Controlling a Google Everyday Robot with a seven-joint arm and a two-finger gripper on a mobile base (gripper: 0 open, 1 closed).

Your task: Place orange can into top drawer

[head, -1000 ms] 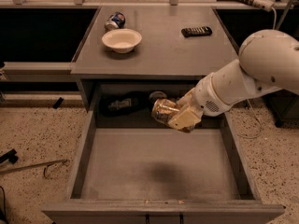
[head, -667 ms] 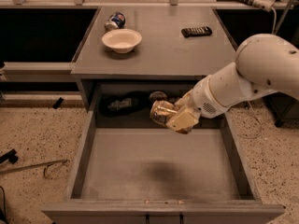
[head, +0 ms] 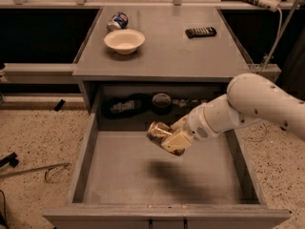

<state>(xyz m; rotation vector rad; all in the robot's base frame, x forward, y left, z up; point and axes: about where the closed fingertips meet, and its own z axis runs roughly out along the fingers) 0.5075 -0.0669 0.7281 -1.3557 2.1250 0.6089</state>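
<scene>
The pincer (head: 167,138) pinches the orange can (head: 155,129), holding it tilted in the air above the open drawer (head: 119,180), over its back half. On the desk (head: 181,56) sit a bowl (head: 124,40), a blue can (head: 117,21) and a remote (head: 200,32).

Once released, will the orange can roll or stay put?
Likely rolls: the can lies sideways in the gripper, held over the flat-bottomed drawer. Its shiny sides look slippery. It is small, so probably light.
</scene>
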